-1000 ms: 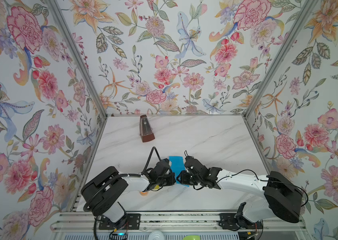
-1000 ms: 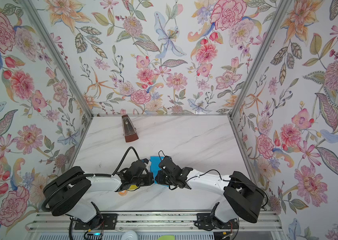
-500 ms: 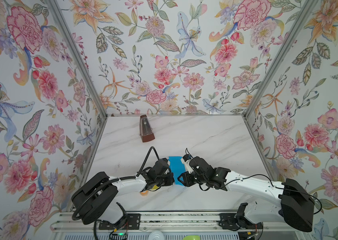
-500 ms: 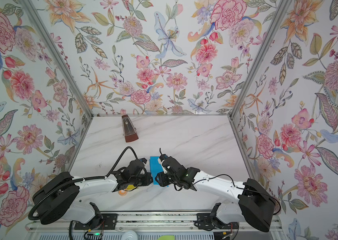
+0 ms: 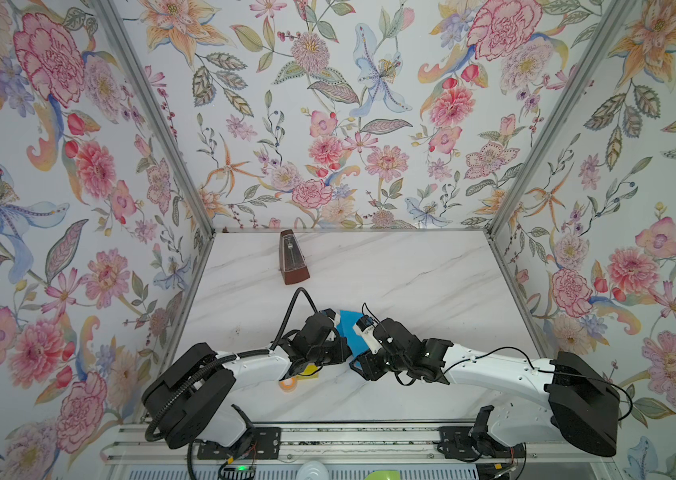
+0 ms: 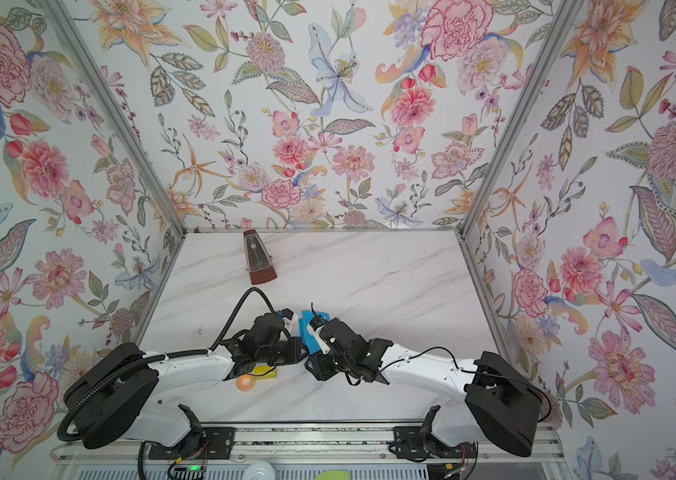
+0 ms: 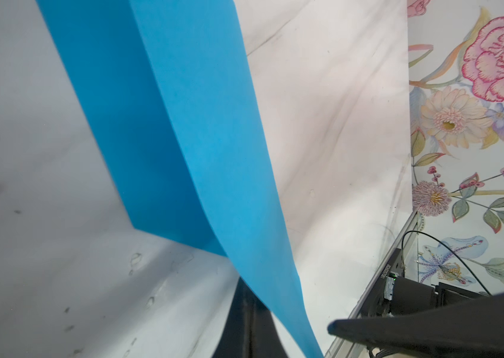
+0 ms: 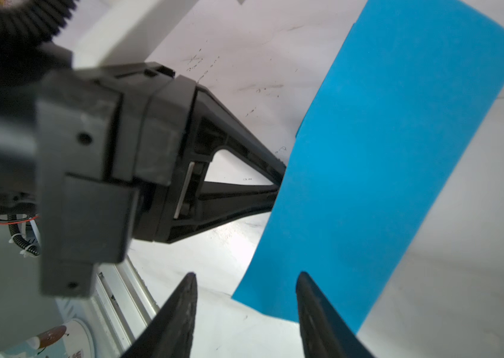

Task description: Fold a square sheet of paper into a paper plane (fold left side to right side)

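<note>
Square sheet of paper (image 5: 348, 330), bright blue, sits near the ctr of the white marble-look counter (image 5: 411, 282). It lies btwn two robot arms that reach in from the front edge & meet over it, so a top view shows only a small patch of blue. The sheet is not flat. In the left wrist view one part lies on the counter, while the rest bends up & over in a soft curve. The left gripper (image 8: 279, 182) comes in from the counter's left side. Its two fingers are pressed together on the sheet's raised edge, pinching it. The right gripper (image 8: 247, 277) is at the sheet's other side w/ its fingers (image 8: 187, 310) spread apart. A corner of the sheet shows in the gap btwn them. One finger overlaps the paper's edge, but can't tell if it touches. A brown metronome (image 5: 294, 262) stands near the counter's back edge, left of ctr, well apart from both arms. Near the front edge, left of ctr, a small yellow block (image 5: 308, 370) & an orange tape roll (image 5: 286, 383) lie just beside each other. Both are partly hidden under the left arm. Floral wallpaper panels (image 5: 328, 124) wall the counter at the back & both sides.
</note>
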